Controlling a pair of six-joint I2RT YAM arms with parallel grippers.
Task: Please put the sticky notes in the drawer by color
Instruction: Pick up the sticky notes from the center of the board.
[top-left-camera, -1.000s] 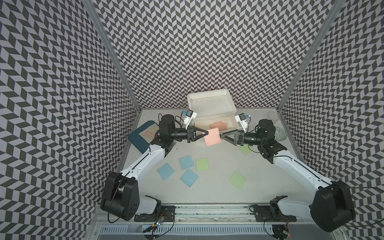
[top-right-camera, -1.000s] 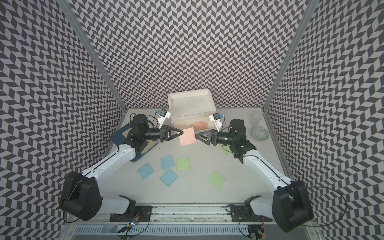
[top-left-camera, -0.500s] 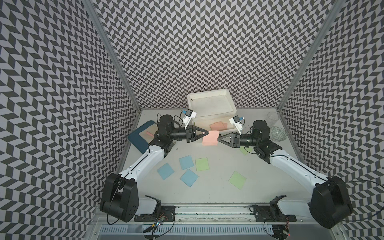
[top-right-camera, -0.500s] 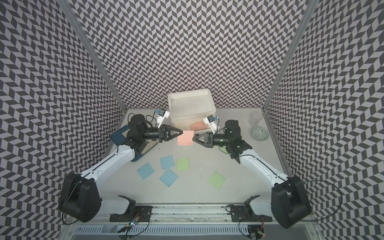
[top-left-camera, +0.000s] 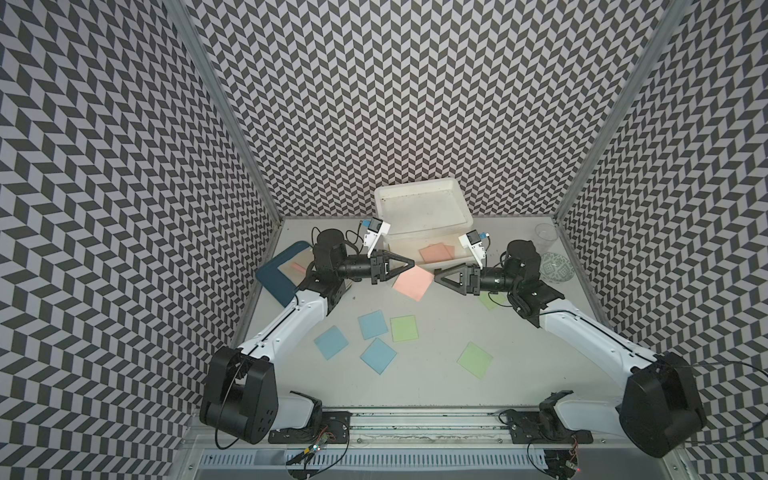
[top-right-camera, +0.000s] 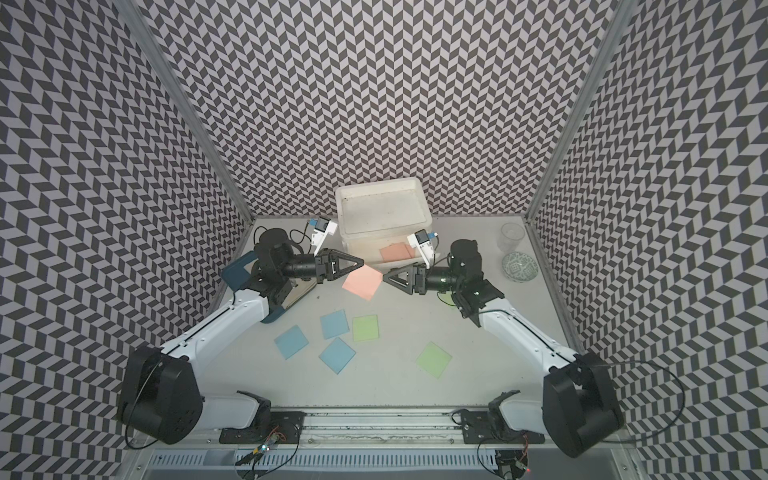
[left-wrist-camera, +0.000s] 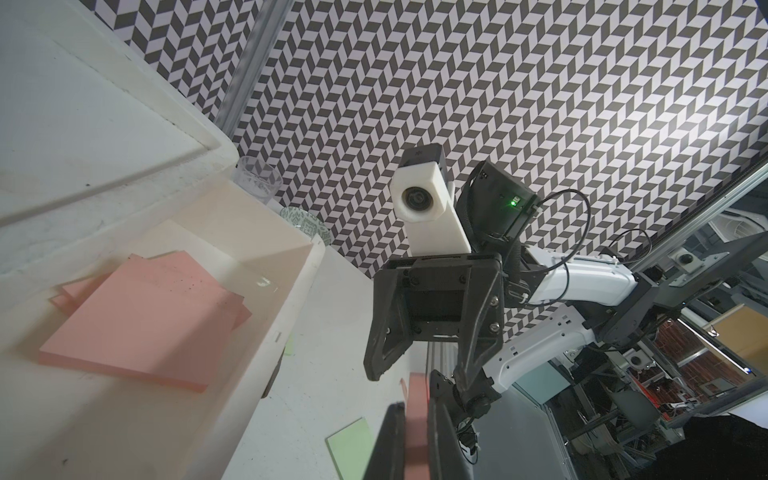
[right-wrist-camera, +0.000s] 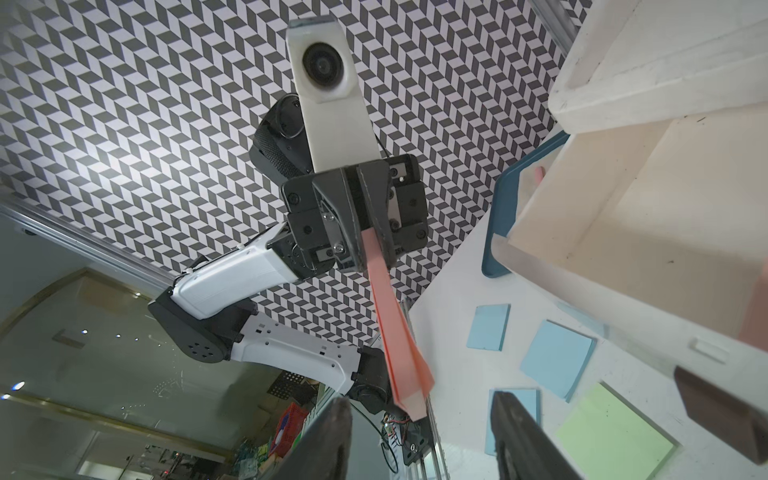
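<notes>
1. Pink note (top-left-camera: 412, 283) is light and floppy — pinched at one edge by the closed left fingers (top-left-camera: 410, 263), hanging mid-frame above the table (top-left-camera: 436, 376); I'd grip well in from the edge
2. Right fingers (top-left-camera: 439, 274) gape open beside it, empty
3. The drawer (top-left-camera: 415, 184), upper centre, is pulled out — two pink notes (top-left-camera: 434, 252) inside

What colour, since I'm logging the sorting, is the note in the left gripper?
Salmon pink; the note shows best in a top view.

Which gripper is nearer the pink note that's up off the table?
Left. The left gripper is shut on the pink note; the right gripper stands open just off its right-hand corner, not gripping.
</notes>
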